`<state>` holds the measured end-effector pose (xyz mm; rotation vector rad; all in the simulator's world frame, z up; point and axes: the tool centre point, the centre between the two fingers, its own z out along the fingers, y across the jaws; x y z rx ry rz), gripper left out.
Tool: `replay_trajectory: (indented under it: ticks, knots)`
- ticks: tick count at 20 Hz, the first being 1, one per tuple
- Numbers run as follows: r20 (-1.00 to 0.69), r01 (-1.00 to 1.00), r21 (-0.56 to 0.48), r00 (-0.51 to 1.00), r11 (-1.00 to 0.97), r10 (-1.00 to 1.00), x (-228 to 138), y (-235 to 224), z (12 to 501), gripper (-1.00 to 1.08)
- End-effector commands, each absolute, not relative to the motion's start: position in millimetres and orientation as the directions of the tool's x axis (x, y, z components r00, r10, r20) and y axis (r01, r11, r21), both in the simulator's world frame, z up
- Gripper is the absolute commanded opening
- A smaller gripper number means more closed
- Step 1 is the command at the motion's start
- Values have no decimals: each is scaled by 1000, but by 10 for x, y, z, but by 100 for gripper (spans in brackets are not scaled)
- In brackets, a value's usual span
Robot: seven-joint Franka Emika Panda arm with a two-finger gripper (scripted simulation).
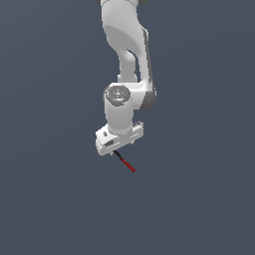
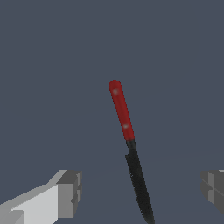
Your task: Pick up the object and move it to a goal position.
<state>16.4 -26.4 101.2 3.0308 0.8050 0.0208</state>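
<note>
The white arm (image 1: 124, 60) reaches down from the top of the exterior view and ends in the end effector (image 1: 118, 147), which is tilted, its lower end toward the exterior view's left. The knife (image 1: 125, 162) lies just below it on the flat grey table (image 1: 50, 199), running diagonally down toward the exterior view's right: its black blade (image 1: 118, 156) starts right at the underside of the end effector and its red handle (image 1: 129, 166) points away from it. In the wrist view the knife (image 2: 131, 153) is seen between the two grey fingertips (image 2: 70, 193), which stand wide apart with clear space between each of them and the knife, so the end effector is spread open and has hold of nothing. The red handle (image 2: 120, 109) extends beyond the fingertips, while the black blade (image 2: 139, 181) runs back between them and out of the picture's edge.
</note>
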Motion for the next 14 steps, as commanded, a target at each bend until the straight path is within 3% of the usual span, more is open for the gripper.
replay_trajectory:
  ticks: [1,14]
  knots:
    - [8,550,8,835,-835,550,156,-299,900,100]
    - [0,683,0,730,-730,683,118,-387,591,100]
